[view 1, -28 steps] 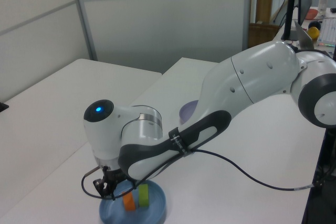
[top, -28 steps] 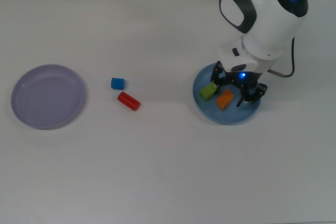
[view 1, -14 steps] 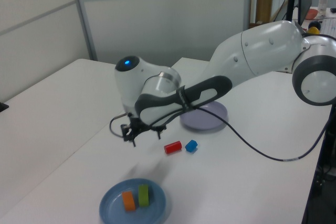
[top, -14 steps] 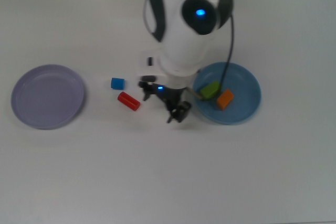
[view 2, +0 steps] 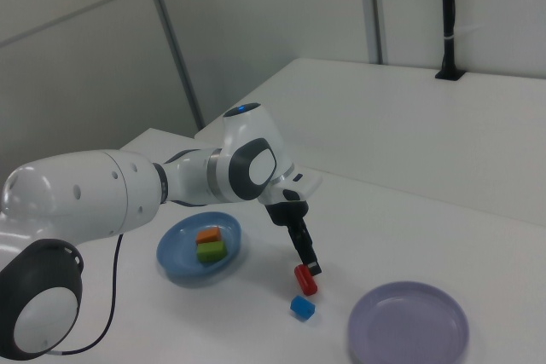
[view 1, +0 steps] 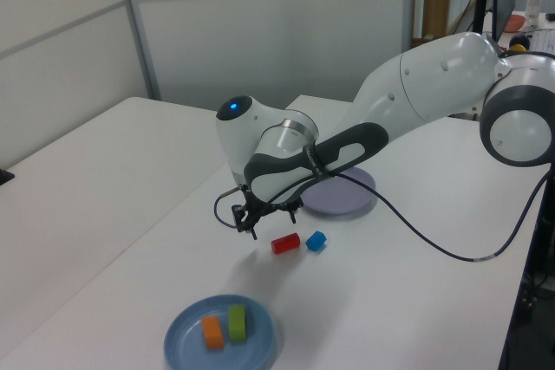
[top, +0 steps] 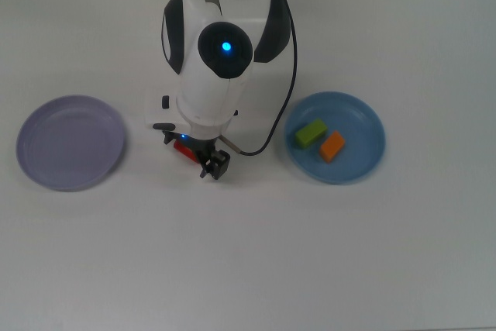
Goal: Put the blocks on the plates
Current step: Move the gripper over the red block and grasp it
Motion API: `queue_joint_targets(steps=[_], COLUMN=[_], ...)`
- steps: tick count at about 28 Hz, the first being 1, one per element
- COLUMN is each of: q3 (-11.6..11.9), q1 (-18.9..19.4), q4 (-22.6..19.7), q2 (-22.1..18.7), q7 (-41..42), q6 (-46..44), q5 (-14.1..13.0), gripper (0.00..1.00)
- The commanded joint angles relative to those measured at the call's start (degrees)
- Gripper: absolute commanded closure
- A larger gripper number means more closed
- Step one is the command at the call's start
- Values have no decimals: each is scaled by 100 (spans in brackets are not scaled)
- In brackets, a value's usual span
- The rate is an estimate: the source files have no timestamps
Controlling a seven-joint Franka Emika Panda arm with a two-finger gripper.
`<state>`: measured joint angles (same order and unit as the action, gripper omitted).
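Note:
My gripper (top: pixel 191 153) hangs open just over the red bar (top: pixel 184 150), which lies on the table and shows only partly under the arm in the top view. The blue cube (view 1: pixel 316 240) lies right beside the red bar (view 1: pixel 285 243); the arm hides it in the top view. In the right view the gripper (view 2: pixel 309 263) reaches down to the red bar (view 2: pixel 305 280), with the blue cube (view 2: pixel 302 307) in front. The light blue plate (top: pixel 356 118) holds the green block (top: pixel 310 132) and the orange block (top: pixel 332 146). The lavender plate (top: pixel 71 143) has nothing on it.
The arm's black cable (top: pixel 288 91) loops above the table between the arm and the blue plate. The white table's edge (view 1: pixel 147 240) runs along the left view's left. A dark post (view 2: pixel 449 14) stands on a far table in the right view.
The arm has swung from over the blue plate to over the red bar, leaving the green and orange blocks on that plate. The other blocks have not moved.

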<state>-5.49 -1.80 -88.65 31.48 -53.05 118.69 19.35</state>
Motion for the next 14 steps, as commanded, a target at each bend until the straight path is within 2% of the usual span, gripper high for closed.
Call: queue_joint_targets(steps=[1,14], q3=[66,83], q1=[83,65], q4=[-223,-399], q2=[-98,-90], q7=[435,735], q6=[-91,-118], q5=[78,60], gripper=[0,0])
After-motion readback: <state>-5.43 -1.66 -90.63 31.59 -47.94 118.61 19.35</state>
